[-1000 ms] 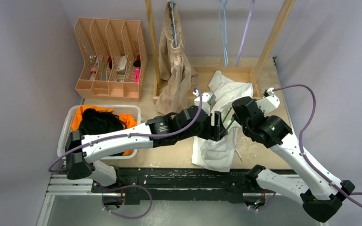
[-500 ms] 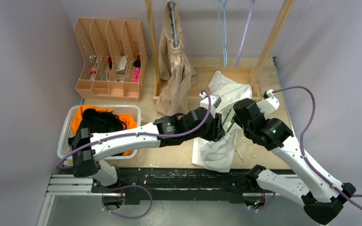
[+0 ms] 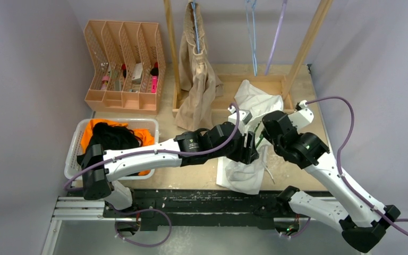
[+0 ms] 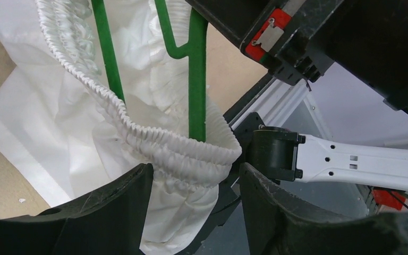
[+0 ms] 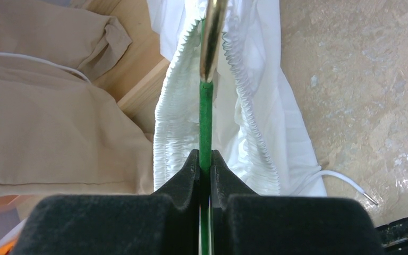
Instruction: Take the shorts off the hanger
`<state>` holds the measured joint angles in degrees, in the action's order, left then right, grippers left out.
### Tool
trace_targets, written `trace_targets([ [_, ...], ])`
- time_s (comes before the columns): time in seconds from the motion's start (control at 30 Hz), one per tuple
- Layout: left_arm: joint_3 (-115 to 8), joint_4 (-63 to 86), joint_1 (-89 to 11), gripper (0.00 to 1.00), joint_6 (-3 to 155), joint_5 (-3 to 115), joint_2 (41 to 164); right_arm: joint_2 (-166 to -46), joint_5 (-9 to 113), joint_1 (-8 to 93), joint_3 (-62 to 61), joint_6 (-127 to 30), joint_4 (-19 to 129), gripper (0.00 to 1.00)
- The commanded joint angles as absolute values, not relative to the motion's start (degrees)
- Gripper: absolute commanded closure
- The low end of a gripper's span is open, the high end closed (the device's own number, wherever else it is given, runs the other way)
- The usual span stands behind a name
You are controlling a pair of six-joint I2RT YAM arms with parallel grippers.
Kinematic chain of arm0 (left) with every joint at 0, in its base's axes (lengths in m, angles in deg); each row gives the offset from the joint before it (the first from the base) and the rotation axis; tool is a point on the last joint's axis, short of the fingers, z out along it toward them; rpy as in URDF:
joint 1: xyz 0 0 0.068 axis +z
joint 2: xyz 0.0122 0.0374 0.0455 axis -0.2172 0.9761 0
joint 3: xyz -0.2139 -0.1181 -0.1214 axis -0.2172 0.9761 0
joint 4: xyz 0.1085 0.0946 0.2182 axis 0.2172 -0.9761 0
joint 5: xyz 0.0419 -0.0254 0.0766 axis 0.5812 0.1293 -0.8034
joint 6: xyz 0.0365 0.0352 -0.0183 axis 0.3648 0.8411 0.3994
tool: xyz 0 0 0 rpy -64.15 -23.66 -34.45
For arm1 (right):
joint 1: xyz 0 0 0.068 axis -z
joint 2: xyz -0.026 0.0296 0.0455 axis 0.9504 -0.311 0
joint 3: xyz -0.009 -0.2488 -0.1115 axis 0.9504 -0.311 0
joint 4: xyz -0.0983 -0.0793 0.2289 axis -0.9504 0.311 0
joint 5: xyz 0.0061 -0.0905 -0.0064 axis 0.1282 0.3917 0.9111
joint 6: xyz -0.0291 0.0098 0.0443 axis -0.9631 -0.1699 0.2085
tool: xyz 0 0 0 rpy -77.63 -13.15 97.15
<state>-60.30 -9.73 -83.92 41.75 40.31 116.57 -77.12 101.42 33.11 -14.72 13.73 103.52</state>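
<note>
Now, left arm [image 3: 149, 154] stretched from its base across the table [image 3: 191, 178] to centre, wrist ending close to the other wrist. Left gripper [image 4: 194, 171] jaws apart. The gathered waistband [image 4: 154, 146] of the white shorts [image 3: 244, 175] bulges between the two fingers. Cannot tell whether either finger presses the cloth.

Right arm [image 3: 324, 164] folded, forearm angled inward toward centre. Right gripper [image 5: 205, 159] clamped tight on the green hanger [image 5: 205, 114] rod, which runs up through the waistband opening.

White shorts sit on the hanger at the waistband. The rest lies limp on the table at centre, near the front edge. Beige shorts [image 3: 196, 79] hang on the rack [image 3: 170, 53] behind. Orange shorts [image 3: 87, 133] and black shorts [image 3: 111, 138] lie in the basket [image 3: 73, 146] at left.

Hidden: in the top view the two wrists are close together and cover nearly all of the hanger, so only a green sliver shows. The left wrist view cuts the hanger off at the top. In the right wrist view the hook [image 5: 214, 37] is blurred and metal-coloured, shape unclear.
</note>
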Motion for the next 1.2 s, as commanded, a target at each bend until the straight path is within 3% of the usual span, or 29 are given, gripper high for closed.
trace_targets([
  [0.0, -62.0, -6.4, -84.5, 0.41, 42.6, 41.9, 116.3, -77.8, 102.1, 33.3, -15.0, 13.8, 100.3, 1.0],
  [0.07, -61.8, -6.9, -84.5, 0.46, 42.3, 40.1, 116.1, -78.0, 101.9, 33.3, -15.1, 13.7, 100.2, 1.0],
  [0.2, -60.8, -7.6, -84.5, 0.72, 41.8, 36.0, 114.7, -78.1, 101.9, 33.3, -15.1, 13.5, 100.2, 1.0],
  [0.43, -59.7, -8.8, -84.5, 0.99, 41.3, 32.5, 112.4, -78.0, 103.9, 33.3, -15.2, 13.2, 101.4, 1.0],
  [0.57, -59.5, -10.4, -84.5, 1.0, 41.9, 34.8, 111.0, -79.4, 107.4, 34.7, -14.5, 7.4, 99.4, 1.0],
  [0.77, -57.1, -14.8, -84.8, 1.0, 41.9, 41.0, 108.5, -84.5, 102.5, 43.8, -9.3, -1.9, 96.4, 1.0],
  [1.0, -51.8, -14.7, -85.8, 1.0, 40.8, 49.1, 107.9, -82.8, 97.9, 43.9, -8.6, -2.1, 92.2, 1.0],
  [1.17, -54.1, -20.0, -88.4, 1.0, 42.1, 46.8, 109.9, -82.3, 98.5, 44.0, -8.2, -0.6, 92.8, 1.0],
])
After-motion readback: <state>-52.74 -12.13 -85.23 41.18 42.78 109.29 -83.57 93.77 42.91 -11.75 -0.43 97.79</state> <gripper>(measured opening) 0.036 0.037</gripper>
